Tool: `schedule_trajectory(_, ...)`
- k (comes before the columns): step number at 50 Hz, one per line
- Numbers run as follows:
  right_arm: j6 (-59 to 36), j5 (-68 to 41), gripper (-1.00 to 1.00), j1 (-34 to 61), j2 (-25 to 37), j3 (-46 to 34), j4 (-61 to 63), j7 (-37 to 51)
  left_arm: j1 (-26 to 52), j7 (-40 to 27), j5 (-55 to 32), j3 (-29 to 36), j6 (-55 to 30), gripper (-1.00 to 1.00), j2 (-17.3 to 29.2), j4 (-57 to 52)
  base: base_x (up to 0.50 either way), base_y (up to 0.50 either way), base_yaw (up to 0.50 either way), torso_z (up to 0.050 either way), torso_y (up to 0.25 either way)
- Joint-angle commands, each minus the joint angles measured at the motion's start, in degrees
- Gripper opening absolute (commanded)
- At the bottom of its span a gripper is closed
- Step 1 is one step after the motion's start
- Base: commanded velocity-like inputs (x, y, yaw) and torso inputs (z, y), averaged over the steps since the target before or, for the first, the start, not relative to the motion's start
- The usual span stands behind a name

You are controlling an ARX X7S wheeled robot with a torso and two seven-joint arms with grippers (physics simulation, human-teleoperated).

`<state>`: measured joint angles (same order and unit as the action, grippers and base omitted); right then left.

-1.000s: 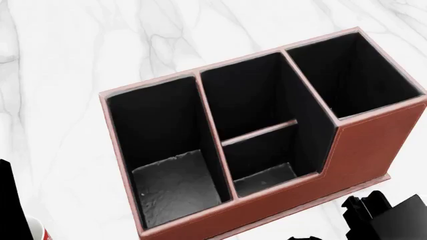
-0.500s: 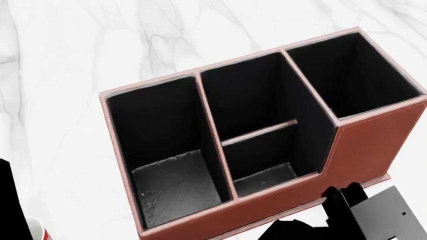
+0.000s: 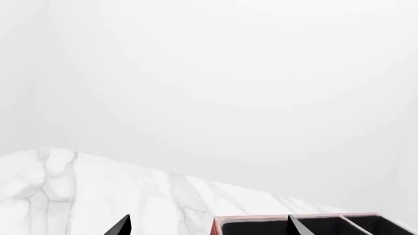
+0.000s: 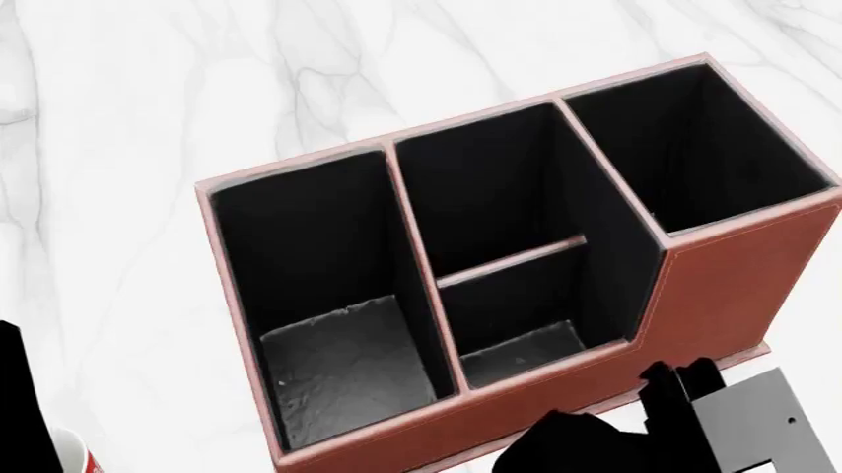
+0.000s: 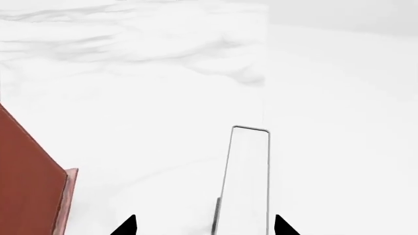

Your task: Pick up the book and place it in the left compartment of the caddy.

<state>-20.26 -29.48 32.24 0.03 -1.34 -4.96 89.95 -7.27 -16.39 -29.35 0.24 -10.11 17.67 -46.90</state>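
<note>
Head view: a reddish-brown caddy [image 4: 736,286] with black lining stands on a white marble desk [image 4: 132,118], turned at an angle, with its raised end to the right.
Left compartment [image 4: 345,365]: the long undivided bay at the caddy's left end. It has a grey textured floor and holds nothing.
Other bays: two small bays split by a low divider sit in the middle, and a tall square bay sits at the right end.
Right arm [image 4: 743,424]: black and grey parts show at the near right corner, just in front of the caddy's near wall.
Mug [image 4: 77,455]: a sliver of red and white shows at the near left corner, beside a black shape [image 4: 16,394] at the left edge.
Book in head view: not visible.
Right wrist view: the book [image 5: 247,181] shows as a narrow white strip of page edges with a thin dark outline. It is on the desk, apart from the caddy's red-brown wall [image 5: 26,171].
Right tool [image 5: 203,226]: its two black fingertips are spread wide, one on each side of the book and not touching it.
Left wrist view: the caddy's rim [image 3: 261,218] shows past the tool, with marble and a blank white background beyond.
Left tool [image 3: 205,229]: its fingertips are spread apart and hold nothing.
</note>
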Motion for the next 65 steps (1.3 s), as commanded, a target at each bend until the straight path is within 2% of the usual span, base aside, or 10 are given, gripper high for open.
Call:
schedule_trajectory(1, 3.04, -0.14, 1.0, 1.06, -0.02, 0.28, -3.12, 0.04, -0.04, 0.06, 0.09, 0.42, 0.55, 1.0, 0.15, 0.63, 0.0, 0.0, 0.0, 0.0, 0.0)
schedule_trajectory(10, 6.84, -1.23, 1.0, -0.59, -0.02, 0.09, -5.3, 0.04, 0.06, 0.09, 0.36, 0.94, 0.9, 1.0, 0.19, 1.15, 0.0, 0.0, 0.0, 0.0, 0.0)
schedule_trajectory(51, 9.9, -5.89, 1.0, -1.7, 1.2, -2.76, -9.91, -1.07, -0.08, -0.34, 0.31, 1.87, 2.14, 1.0, 0.96, 1.86, 0.0, 0.0, 0.0, 0.0, 0.0)
schedule_trajectory(52, 10.0, -5.83, -1.0, -1.92, 1.14, -2.47, -9.86, -0.93, -0.08, -0.29, 0.33, 1.92, 2.21, 1.0, 0.97, 1.98, 0.0, 0.0, 0.0, 0.0, 0.0)
schedule_trajectory(65, 8.83, -2.96, -1.0, -3.01, 0.6, -0.96, -7.35, -0.56, 0.01, -0.76, 0.11, 2.22, 2.02, 1.0, 1.35, 1.53, 0.0, 0.0, 0.0, 0.0, 0.0)
